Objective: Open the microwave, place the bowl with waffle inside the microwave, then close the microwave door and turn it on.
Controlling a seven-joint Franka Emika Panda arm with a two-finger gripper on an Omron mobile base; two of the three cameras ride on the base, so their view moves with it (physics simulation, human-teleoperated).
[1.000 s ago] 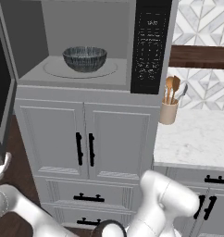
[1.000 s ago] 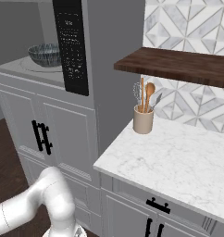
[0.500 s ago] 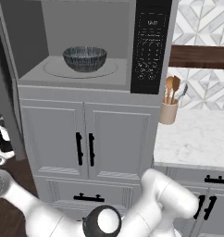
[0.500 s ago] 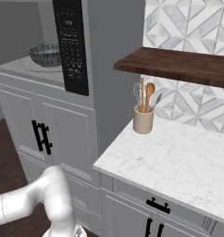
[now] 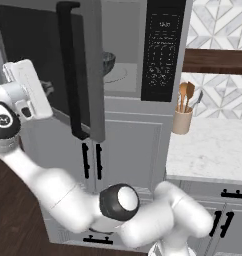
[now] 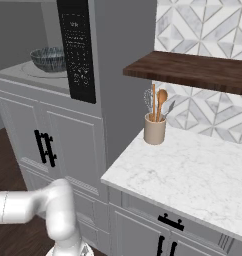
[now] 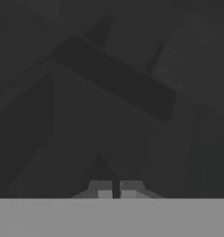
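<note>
The microwave door (image 5: 80,70) has swung partway closed beside the marble counter (image 6: 193,175), pincer (image 7: 115,189) pinched narrow.

bowl (image 6: 49,59) inside microwave (image 6: 78,55)

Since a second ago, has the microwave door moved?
Yes. The microwave door has swung in from the left, partway closed, now covering part of the bowl and nearing the keypad panel.

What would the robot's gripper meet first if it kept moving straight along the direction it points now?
Probably the microwave door: the shut gripper faces its dark glass, and the keypad panel shows through it above that line. How close it is cannot be told.
</note>
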